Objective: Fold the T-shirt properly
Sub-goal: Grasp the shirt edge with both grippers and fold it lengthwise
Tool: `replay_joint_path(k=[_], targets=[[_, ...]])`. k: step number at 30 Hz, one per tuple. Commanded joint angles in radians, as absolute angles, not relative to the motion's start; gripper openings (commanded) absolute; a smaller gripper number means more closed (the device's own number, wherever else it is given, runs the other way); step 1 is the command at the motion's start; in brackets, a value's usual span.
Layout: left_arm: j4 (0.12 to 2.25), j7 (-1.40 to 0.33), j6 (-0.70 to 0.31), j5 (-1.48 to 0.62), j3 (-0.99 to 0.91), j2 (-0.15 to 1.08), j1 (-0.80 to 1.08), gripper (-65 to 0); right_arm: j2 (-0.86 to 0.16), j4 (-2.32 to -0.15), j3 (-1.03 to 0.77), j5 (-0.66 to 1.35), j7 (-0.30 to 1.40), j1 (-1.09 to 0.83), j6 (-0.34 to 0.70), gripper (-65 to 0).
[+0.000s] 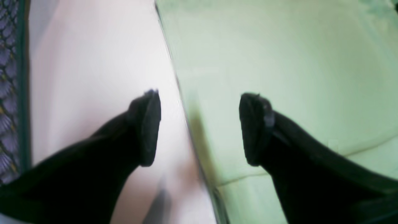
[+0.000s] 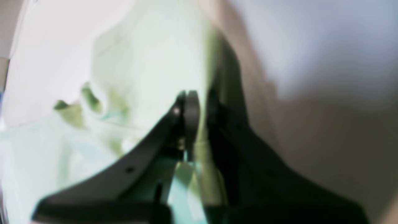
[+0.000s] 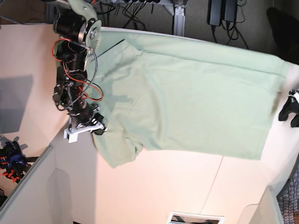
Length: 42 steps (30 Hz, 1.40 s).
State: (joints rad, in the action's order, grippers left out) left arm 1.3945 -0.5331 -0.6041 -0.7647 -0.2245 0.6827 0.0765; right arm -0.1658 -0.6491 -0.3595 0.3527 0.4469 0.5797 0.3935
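The pale mint-green T-shirt (image 3: 187, 102) lies spread flat across the white table (image 3: 154, 186). My right gripper (image 3: 96, 129) is at the shirt's left edge, by the sleeve. In the right wrist view the right gripper (image 2: 200, 118) has its fingers close together with a fold of the T-shirt (image 2: 149, 62) pinched between them. My left gripper (image 3: 288, 114) sits at the shirt's far right edge. In the left wrist view the left gripper (image 1: 200, 127) is open and straddles the edge of the T-shirt (image 1: 279, 62), one finger (image 1: 146, 127) over bare table, the other over cloth.
Cables and dark boxes (image 3: 219, 11) lie beyond the table's far edge. A small dark clamp-like object (image 3: 11, 156) sits off the table at lower left. A rectangular opening (image 3: 196, 218) is at the near edge. Patterned flooring (image 1: 7, 93) shows past the table edge.
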Motion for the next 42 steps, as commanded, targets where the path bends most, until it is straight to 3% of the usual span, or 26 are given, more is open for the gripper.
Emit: replay_joint_path(k=[1,7,11,17,24,31,33,38,42], targets=[[1.367,-0.505,-0.595,-0.775,-0.210,0.706,0.018,-22.4,-0.172,-0.657,-0.358,0.336,0.467,0.600,0.382,-65.0],[1.091,-0.435,-0.526,-0.679,-0.052,0.664,-0.263,-22.4,-0.171,-0.657,-0.358,0.349,0.465,0.595,0.382,-65.0],[0.852,-0.382,-0.427,-0.612,0.048,0.607,-0.433,-22.4,-0.171,-0.657,-0.358,0.392,0.464,0.578,0.382,-65.0],[0.464,-0.377,-0.425,-0.641,0.065,0.522,-0.619,-22.4,-0.171,-0.657,-0.358,0.393,0.465,0.570,0.382,-65.0],[0.412,-0.417,-0.516,-0.654,0.065,0.446,-0.643,-22.4,-0.171,-0.657,-0.358,0.393,0.467,0.570,0.382,-65.0],[0.412,-0.413,-0.521,-0.641,0.065,0.388,-0.645,-22.7,-0.171,-0.657,-0.358,0.393,0.467,0.570,0.382,-65.0],[0.412,-0.389,-0.521,-0.632,0.065,0.384,-0.645,-29.8,-0.171,-0.657,-0.358,0.393,0.467,0.570,0.382,-65.0],[0.412,-0.336,-0.521,-0.630,0.065,0.385,-0.645,-63.6,-0.171,-0.657,-0.358,0.393,0.467,0.570,0.382,-65.0],[0.416,-0.332,-0.526,-0.627,0.065,0.389,-0.646,-65.0,-0.171,-0.657,-0.358,0.393,0.467,0.570,0.382,-65.0]])
